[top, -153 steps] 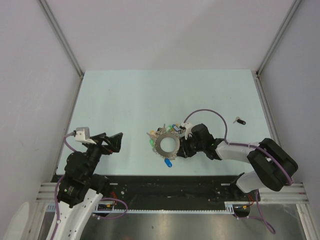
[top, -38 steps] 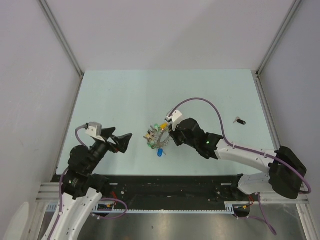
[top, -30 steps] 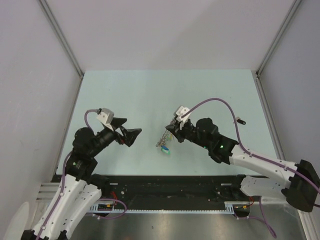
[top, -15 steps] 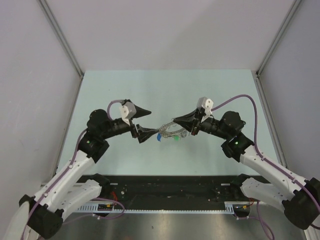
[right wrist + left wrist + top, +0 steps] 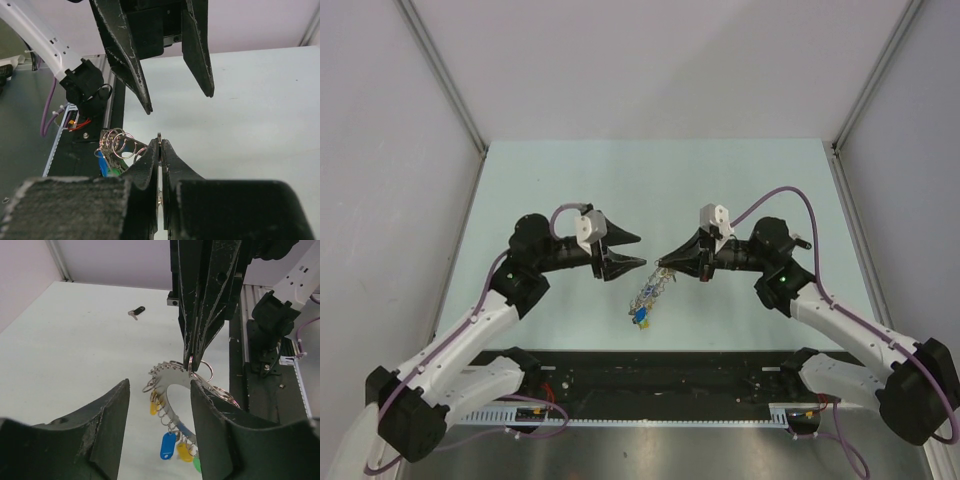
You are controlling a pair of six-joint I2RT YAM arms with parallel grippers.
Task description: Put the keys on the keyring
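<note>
My right gripper (image 5: 662,266) is shut on the rim of the grey toothed keyring (image 5: 651,292) and holds it in the air above the table. The keyring hangs down with blue, yellow and green keys (image 5: 640,317) on small wire rings. In the left wrist view the keyring (image 5: 170,376) hangs from the right gripper (image 5: 191,361), with a blue key (image 5: 168,445) below. My left gripper (image 5: 641,250) is open and empty, and faces the right one just left of the keyring. A black key (image 5: 136,312) lies alone on the table. The right wrist view shows the pinched ring (image 5: 159,145).
The pale green table (image 5: 570,190) has grey walls on three sides. The black rail and arm bases (image 5: 660,375) run along the near edge. The right arm's purple cable (image 5: 790,200) loops over the right side, near the black key.
The right gripper has lifted the keyring off the table. The left arm has swung up and in to face it. The keyring now hangs lower than half a second ago.
</note>
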